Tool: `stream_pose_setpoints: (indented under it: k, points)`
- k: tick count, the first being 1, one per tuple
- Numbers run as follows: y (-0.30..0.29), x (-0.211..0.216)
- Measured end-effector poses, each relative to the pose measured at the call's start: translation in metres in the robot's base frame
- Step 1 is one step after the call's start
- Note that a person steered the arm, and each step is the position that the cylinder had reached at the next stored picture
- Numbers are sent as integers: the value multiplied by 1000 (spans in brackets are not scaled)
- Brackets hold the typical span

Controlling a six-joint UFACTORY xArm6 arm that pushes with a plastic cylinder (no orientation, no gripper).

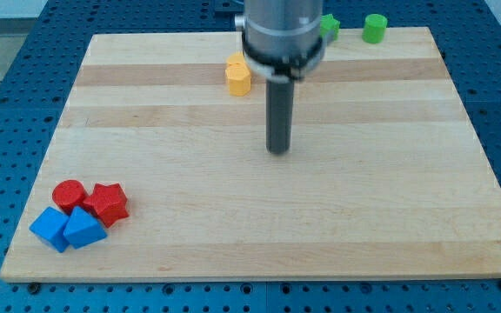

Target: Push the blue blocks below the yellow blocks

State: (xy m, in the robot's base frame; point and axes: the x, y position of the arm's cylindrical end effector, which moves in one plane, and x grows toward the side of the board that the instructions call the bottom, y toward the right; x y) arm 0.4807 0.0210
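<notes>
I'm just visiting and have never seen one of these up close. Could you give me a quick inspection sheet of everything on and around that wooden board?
Surface: pale wooden board, lying flat.
Job's things: two blue blocks side by side near the view's bottom left; yellow blocks near the top centre, partly hidden by the arm.
Clutter: red cylinder and red star-like block touching the blue ones; green block and green cylinder at the top right.
Grippers: none; my tip stands mid-board, below the yellow blocks, far from the blue.
Cables: nothing seen.
Surroundings: blue perforated table.
</notes>
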Motion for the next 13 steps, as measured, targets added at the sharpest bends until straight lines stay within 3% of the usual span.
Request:
stream_pose_setpoints:
  k: [1,2,3,4,5,10,13]
  points:
    - [-13,106]
    - [-37,138]
    - [-59,138]
    - [-158,138]
    - [-324,134]
    - [-323,93]
    - [-256,93]
